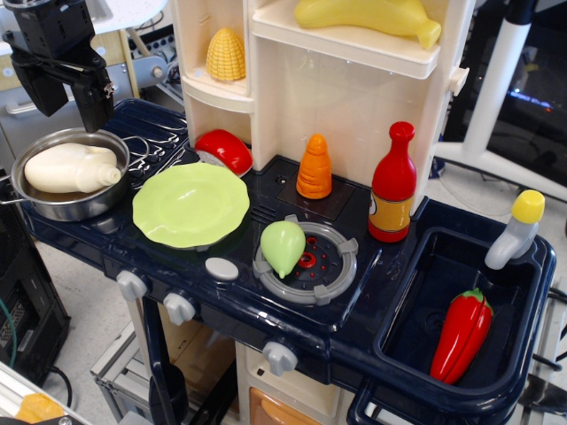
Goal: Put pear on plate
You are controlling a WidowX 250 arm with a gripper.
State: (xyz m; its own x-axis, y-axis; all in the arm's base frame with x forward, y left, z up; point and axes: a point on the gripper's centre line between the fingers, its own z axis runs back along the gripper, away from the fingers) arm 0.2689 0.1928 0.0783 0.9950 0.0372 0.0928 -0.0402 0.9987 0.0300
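The pear (283,247) lies on the grey burner ring (307,262) at the front middle of the toy kitchen, fat end up toward the back and tapered end pointing down toward the front edge. It is well apart from my tool (87,113), which hangs at the far upper left, above the back rim of the steel pan (69,199). Between us sits the plate (191,204), lime green with a wavy rim, lying flat just left of the pear and touching nothing of mine.

My tool is a dark block with its tip pointing down toward the pan. From this angle I can tell that it stands wide open; the fingertips show apart, with a wide gap between them. It holds nothing that I can see, and whether it touches the pan rim is unclear. Inside the pan lies a cream-coloured bottle (71,168) on its side.

Behind the pear stands an orange ridged cone (314,167), and to its right a red bottle (392,184). A red pepper (462,335) lies in the dark sink basin (416,282) at the right of the desk.
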